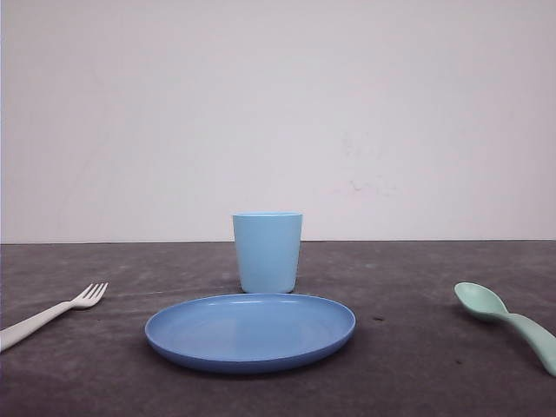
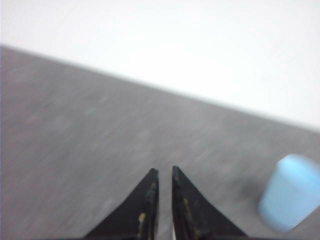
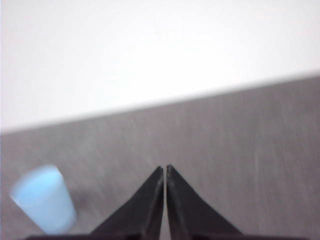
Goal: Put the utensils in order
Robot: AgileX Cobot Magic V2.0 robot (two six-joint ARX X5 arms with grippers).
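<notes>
Task is done: fork [image 1: 52,314] is lying left of the plate [image 1: 250,332], spoon [image 1: 508,322] right. Left end effector [image 2: 164,172] and right end effector [image 3: 165,168] are sitting closed, empty. Next move calls for only finishing drawing the arms back.

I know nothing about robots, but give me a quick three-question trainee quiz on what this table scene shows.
1. True or false: the small white plastic fork lies on the round blue plate.
2. What stands upright just behind the plate?
3. Which utensil lies on the robot's right side? A) fork B) mint-green plastic spoon

Key
1. False; it lies on the table, left of the plate.
2. The light blue plastic cup.
3. B
</notes>
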